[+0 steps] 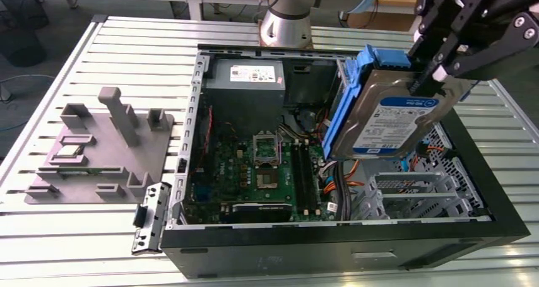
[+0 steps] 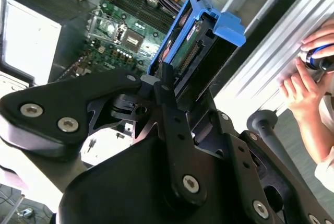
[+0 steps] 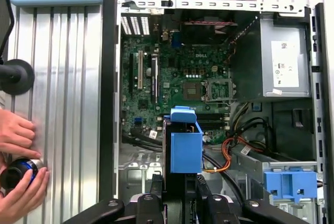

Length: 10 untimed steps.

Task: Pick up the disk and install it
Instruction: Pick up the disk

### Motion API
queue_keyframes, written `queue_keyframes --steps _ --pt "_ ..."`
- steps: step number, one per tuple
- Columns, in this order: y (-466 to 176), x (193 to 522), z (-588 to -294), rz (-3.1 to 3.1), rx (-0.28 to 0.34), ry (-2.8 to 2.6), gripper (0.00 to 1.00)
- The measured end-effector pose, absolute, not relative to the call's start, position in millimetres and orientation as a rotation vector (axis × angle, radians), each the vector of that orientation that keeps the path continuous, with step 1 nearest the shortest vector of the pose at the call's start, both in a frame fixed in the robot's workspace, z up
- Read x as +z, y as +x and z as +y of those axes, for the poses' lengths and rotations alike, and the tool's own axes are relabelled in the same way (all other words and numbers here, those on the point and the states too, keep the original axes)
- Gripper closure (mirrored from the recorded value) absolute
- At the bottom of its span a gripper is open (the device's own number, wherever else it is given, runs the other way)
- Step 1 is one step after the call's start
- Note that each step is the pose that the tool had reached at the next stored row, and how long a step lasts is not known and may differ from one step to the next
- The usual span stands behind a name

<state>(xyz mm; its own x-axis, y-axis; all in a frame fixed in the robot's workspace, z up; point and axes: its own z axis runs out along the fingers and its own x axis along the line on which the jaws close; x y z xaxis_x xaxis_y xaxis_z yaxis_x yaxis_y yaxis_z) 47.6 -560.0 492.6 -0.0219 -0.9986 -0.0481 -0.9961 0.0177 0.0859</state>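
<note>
Exterior view: the arm (image 1: 286,16) stands at twelve o'clock. The gripper (image 1: 427,79) hangs at two o'clock, pointing toward seven o'clock, jaws clamped on the disk (image 1: 396,120).

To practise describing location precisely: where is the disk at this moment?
The disk hangs tilted, gripped by the fingers, above the open computer case, toward the exterior view's right.

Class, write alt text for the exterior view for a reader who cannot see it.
A black pincer holds the disk, silver in a blue frame, tilted above an open computer case on a slatted metal table.
</note>
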Motion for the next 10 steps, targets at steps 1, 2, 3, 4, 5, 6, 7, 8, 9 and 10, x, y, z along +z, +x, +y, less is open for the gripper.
queue_keyframes --steps 1,2,3,4,5,6,7,8,9,10 --pt "47.6 492.5 -562.5 -2.222 -0.148 2.179 0.65" --pt "47.7 492.4 -565.0 -2.222 -0.148 2.179 0.65" --pt "47.7 492.3 -567.6 -2.223 -0.148 2.179 0.65" --pt "47.7 492.2 -570.2 -2.223 -0.148 2.179 0.65" --pt "47.8 492.2 -572.9 -2.222 -0.148 2.179 0.65" --pt "47.8 492.0 -575.4 -2.223 -0.148 2.179 0.65" --pt "48.0 492.0 -577.7 -2.222 -0.148 2.179 0.65" --pt "48.1 491.8 -579.3 -2.223 -0.148 2.179 0.65" --pt "48.4 491.8 -580.0 -2.222 -0.148 2.179 0.65" --pt "48.9 491.7 -580.4 -2.222 -0.148 2.179 0.65"
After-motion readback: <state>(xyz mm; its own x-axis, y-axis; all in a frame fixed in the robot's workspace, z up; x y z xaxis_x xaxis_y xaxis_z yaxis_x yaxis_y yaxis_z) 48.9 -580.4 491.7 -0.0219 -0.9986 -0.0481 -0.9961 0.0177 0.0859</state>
